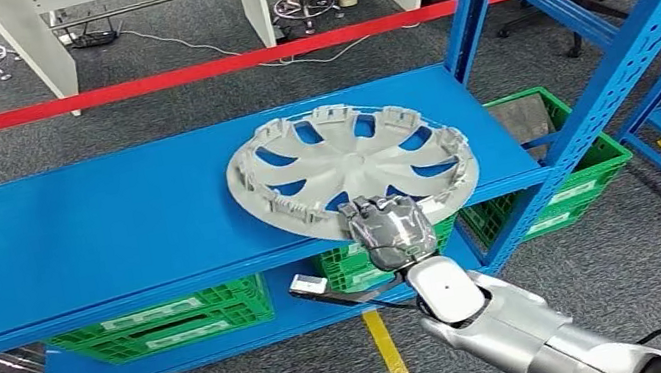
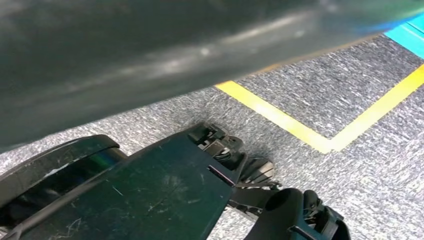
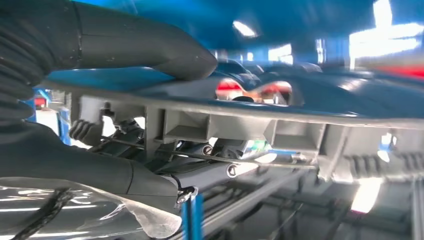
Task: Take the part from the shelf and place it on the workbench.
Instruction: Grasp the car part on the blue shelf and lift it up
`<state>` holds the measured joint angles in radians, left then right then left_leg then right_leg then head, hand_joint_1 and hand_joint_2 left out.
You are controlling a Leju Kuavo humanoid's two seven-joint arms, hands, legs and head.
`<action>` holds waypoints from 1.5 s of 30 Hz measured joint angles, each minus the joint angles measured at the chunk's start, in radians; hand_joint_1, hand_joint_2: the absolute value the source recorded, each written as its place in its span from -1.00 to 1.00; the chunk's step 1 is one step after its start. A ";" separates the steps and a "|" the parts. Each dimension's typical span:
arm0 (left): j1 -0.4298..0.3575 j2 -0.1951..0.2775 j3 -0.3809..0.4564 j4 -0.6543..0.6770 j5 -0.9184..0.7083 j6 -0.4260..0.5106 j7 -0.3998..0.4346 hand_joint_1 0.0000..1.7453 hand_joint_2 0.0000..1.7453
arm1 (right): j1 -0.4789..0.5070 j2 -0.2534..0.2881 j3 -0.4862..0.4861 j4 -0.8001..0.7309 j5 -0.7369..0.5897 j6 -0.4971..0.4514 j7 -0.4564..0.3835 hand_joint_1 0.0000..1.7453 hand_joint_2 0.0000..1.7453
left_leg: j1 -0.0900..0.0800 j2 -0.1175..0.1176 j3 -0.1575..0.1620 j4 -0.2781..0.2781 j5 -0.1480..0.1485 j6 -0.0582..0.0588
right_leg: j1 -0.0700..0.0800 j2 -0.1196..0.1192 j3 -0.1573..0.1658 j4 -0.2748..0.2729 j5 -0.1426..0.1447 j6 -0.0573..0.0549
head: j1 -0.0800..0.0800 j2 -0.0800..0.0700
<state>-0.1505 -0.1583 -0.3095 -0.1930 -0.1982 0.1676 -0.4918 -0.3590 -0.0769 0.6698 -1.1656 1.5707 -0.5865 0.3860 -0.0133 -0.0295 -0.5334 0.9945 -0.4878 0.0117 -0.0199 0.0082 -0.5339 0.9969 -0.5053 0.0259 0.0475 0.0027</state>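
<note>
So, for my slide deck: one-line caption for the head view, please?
Right hand grips the near rim of a grey wheel cover lying on the blue shelf.

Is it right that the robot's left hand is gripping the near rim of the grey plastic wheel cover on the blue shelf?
Not quite: it is the right hand gripping the near rim of the grey plastic wheel cover on the blue shelf, as the head view shows.

The blue shelf [image 1: 92,237] is seen from high up, forward and downward. The grey floor [image 2: 350,100] is viewed closely from the left wrist. The wheel cover [image 1: 351,169] rim is shared with the close right wrist view.
</note>
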 joint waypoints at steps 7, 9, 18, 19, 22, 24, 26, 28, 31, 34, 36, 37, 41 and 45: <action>0.000 0.000 0.015 0.000 -0.002 0.000 -0.001 -1.00 -1.00 | -0.009 -0.032 0.041 -0.125 0.000 0.002 0.024 1.00 1.00 | 0.000 0.000 0.000 0.000 0.000 0.000 | 0.000 0.000 0.000 0.000 0.000 0.000 | 0.000 0.000; 0.000 0.000 0.017 0.000 -0.004 0.000 -0.002 -1.00 -1.00 | -0.011 -0.041 0.050 -0.145 0.000 0.002 0.036 1.00 1.00 | 0.000 0.000 -0.001 0.000 0.000 0.000 | 0.000 0.000 0.000 0.000 0.000 0.000 | 0.000 0.000; 0.008 0.002 0.050 0.000 -0.050 0.007 0.001 -1.00 -1.00 | 0.099 0.015 -0.105 -0.560 0.001 -0.066 -0.503 1.00 1.00 | 0.001 -0.001 -0.003 0.001 0.000 0.001 | 0.001 -0.001 -0.002 0.000 0.000 0.001 | 0.000 0.000; 0.008 0.002 0.055 0.000 -0.058 0.011 0.001 -1.00 -1.00 | 0.148 0.084 -0.176 -0.607 0.001 -0.087 -0.712 1.00 1.00 | 0.002 -0.001 -0.003 0.001 -0.001 0.001 | 0.001 -0.001 -0.003 0.000 0.000 0.001 | -0.001 0.000; 0.007 0.001 0.064 0.000 -0.072 0.020 0.003 -1.00 -1.00 | 0.231 0.208 -0.313 -0.719 0.000 -0.107 -1.132 1.00 1.00 | 0.003 -0.003 -0.004 0.000 -0.001 0.001 | 0.003 -0.004 -0.003 0.000 -0.003 0.000 | 0.000 0.000; 0.007 0.001 0.070 0.000 -0.079 0.021 0.005 -1.00 -1.00 | 0.279 0.245 -0.346 -0.771 0.000 -0.107 -1.141 1.00 1.00 | 0.004 -0.006 -0.005 0.000 -0.001 0.001 | 0.004 -0.008 -0.002 0.000 -0.004 -0.001 | 0.001 0.000; 0.008 0.001 0.077 0.000 -0.086 0.021 0.006 -1.00 -1.00 | 0.303 0.271 -0.362 -0.817 -0.001 -0.107 -1.108 1.00 1.00 | 0.003 -0.007 -0.005 0.000 -0.001 0.001 | 0.003 -0.008 -0.002 0.000 -0.004 -0.001 | 0.000 0.000; 0.009 0.000 0.082 -0.001 -0.092 0.026 0.004 -1.00 -1.00 | 0.310 0.284 -0.371 -0.861 -0.001 -0.107 -1.090 1.00 1.00 | 0.003 -0.006 -0.004 0.000 -0.001 0.001 | 0.003 -0.007 -0.001 0.000 -0.003 0.000 | 0.000 0.000; 0.012 -0.001 0.087 -0.001 -0.100 0.045 -0.007 -1.00 -1.00 | 0.324 0.287 -0.376 -0.915 0.003 -0.107 -1.084 1.00 1.00 | 0.001 -0.006 -0.003 0.001 0.000 0.002 | 0.001 -0.006 0.000 -0.001 -0.002 0.002 | 0.001 0.000; 0.016 -0.003 0.092 -0.001 -0.107 0.054 -0.012 -1.00 -1.00 | 0.336 0.286 -0.381 -0.958 0.003 -0.107 -1.082 1.00 1.00 | 0.000 -0.005 -0.004 0.002 0.000 0.002 | 0.000 -0.004 0.000 -0.001 -0.001 0.003 | 0.000 0.000; 0.016 -0.005 0.094 -0.001 -0.112 0.054 -0.013 -1.00 -1.00 | 0.338 0.286 -0.379 -0.980 0.002 -0.107 -1.084 1.00 1.00 | 0.000 -0.005 -0.004 0.002 0.000 0.002 | 0.000 -0.004 0.000 -0.001 -0.001 0.004 | 0.000 0.000; 0.017 -0.006 0.096 -0.001 -0.114 0.054 -0.013 -1.00 -1.00 | 0.339 0.286 -0.378 -0.988 0.002 -0.107 -1.084 1.00 1.00 | 0.000 -0.005 -0.004 0.002 0.000 0.002 | 0.000 -0.004 0.000 -0.001 -0.001 0.004 | 0.000 0.000; 0.017 -0.007 0.104 -0.001 -0.124 0.056 -0.011 -1.00 -1.00 | 0.343 0.286 -0.378 -1.001 0.002 -0.107 -1.084 1.00 1.00 | 0.000 -0.005 -0.004 0.002 0.000 0.002 | 0.000 -0.004 0.000 -0.001 -0.001 0.004 | 0.000 0.000; 0.017 -0.008 0.109 -0.001 -0.132 0.058 -0.010 -1.00 -1.00 | 0.344 0.286 -0.376 -1.003 0.002 -0.107 -1.084 1.00 1.00 | 0.000 -0.005 -0.004 0.002 0.000 0.002 | 0.000 -0.004 0.000 -0.001 -0.001 0.004 | 0.000 0.000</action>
<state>-0.1337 -0.1660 -0.2001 -0.1938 -0.3301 0.2253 -0.5017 -0.0149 0.2090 0.2939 -2.1683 1.5728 -0.6935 -0.6977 -0.0134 -0.0341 -0.5372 0.9968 -0.4883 0.0137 -0.0201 0.0040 -0.5341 0.9960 -0.5061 0.0296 0.0477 0.0027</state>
